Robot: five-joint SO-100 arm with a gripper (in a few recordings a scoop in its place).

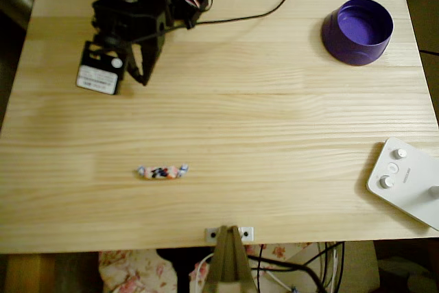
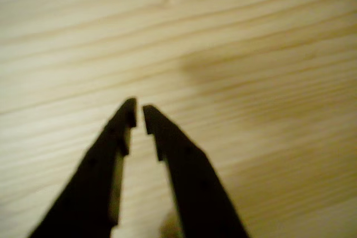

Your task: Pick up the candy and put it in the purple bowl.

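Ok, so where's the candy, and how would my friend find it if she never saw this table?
Start with the wooden table in the overhead view and look toward its near edge, left of the middle. The candy lies there alone on bare wood. It is tiny and wrapped with twisted pale ends, unlike the big purple bowl or the white device with knobs at the right.

No legible text is offered anywhere. A white label (image 1: 97, 79) is carried on the black arm at about ten o'clock in the overhead view, but its print is too blurred to be read. Faint marks on the white device (image 1: 406, 180), at four o'clock, are likewise unreadable.
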